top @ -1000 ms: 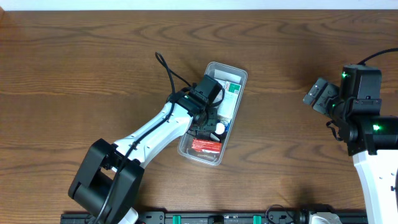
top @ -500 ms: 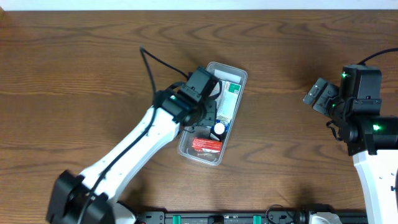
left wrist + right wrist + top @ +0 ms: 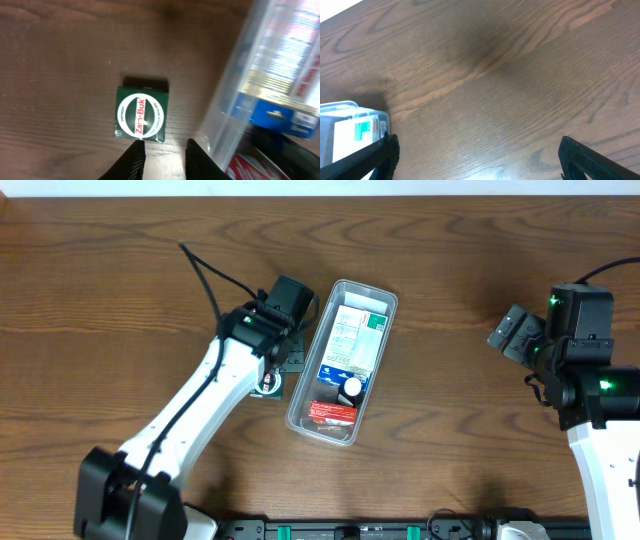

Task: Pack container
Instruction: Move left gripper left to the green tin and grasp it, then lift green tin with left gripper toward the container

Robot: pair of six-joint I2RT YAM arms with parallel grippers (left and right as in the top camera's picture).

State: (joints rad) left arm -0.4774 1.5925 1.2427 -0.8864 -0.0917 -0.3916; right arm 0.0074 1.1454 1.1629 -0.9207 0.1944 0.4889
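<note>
Two fingers (image 3: 134, 162) of the left gripper (image 3: 164, 147) are being held a little apart, with nothing gripped between them. They are being pointed down at the table (image 3: 120, 280), and a green box (image 3: 141, 114) marked Zam-Buk is lying flat on the wood just beyond their tips. Whether the tips are touching it cannot be told.

To the right of that box in the wrist view, the clear wall of the container (image 3: 392, 302) is being shown, blurred. From overhead the container is being seen lying at a slant near the table's middle, with the green box outside it, near its left wall. Several things are being held inside it:

- a white carton (image 3: 357, 332) with green print and a blue band, at the far end
- a round white cap (image 3: 352, 387), by the blue band
- a red packet (image 3: 332, 413), at the near end

Well apart, by the table's right edge, the right gripper (image 3: 479, 145) is being held wide open above the wood — its fingers are holding nothing. A corner of the container is being caught at the lower left of its wrist view.
</note>
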